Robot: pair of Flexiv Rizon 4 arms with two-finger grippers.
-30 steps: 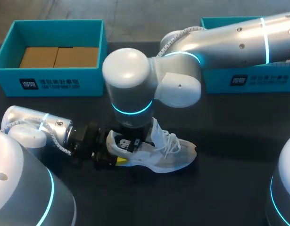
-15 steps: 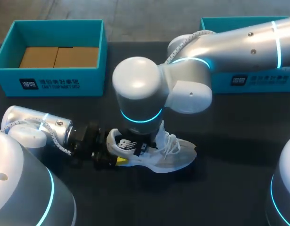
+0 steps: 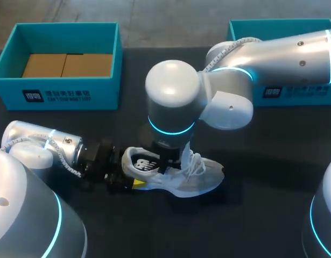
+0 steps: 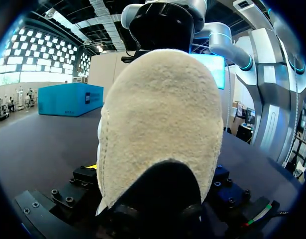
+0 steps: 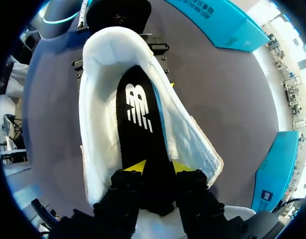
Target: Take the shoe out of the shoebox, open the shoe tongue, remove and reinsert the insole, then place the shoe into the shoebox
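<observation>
While the left end effector (image 3: 127,181) clamps the white mesh sneaker (image 3: 204,180) and the right end effector (image 5: 156,167) is part open over its black insole (image 5: 138,109), a teal cardboard shoebox (image 3: 68,95) sits open behind on the dark worktop (image 3: 251,220).

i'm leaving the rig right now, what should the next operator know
Left gripper: shut on the heel of the shoe, which lies on the table.
Right gripper: part open over the insole, inside the shoe.
Teal shoebox, far left: no shoe in it.
Done: shoe out.
Unclear: whether insole is leaving or returning.
Left: finish insole, box the shoe.
</observation>
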